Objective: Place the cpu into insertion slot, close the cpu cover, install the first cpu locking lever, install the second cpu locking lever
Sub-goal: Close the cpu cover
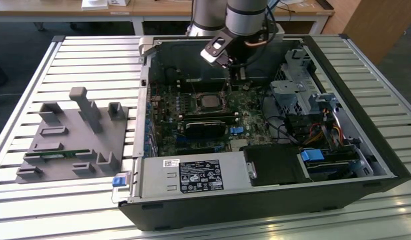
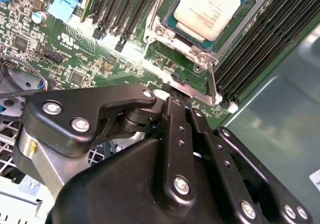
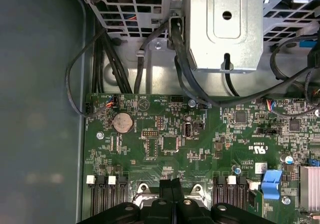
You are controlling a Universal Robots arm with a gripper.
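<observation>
The chip (image 2: 210,7) already lies flat in the socket (image 2: 161,32), silver top up, on the green board (image 3: 165,134) inside the open computer case (image 1: 259,205). That part of the job looks done. A grey metal cover (image 2: 250,17) seems to lie around the chip's edges, though I cannot tell for sure that it is fully down.

The arm reaches straight down into the case from above, which keeps it away from the case walls and the cables. The claw (image 2: 182,102) sits low, just beside the socket's edge and not over the chip. In both wrist views its two black fingers (image 3: 167,191) are pressed together with no gap to speak of. Their tips are at a bright metal tab, with a thin wire lever (image 2: 212,84) right next to them, so I judge the work is now on the locking levers. A narrow closed tip suits hooking or pushing a thin wire better than a wide grip would. I cannot tell whether anything thin is pinched between the tips.

The case rests on a slatted bench (image 1: 91,60). A grey parts holder (image 1: 71,140) sits well apart, toward the exterior view's left
</observation>
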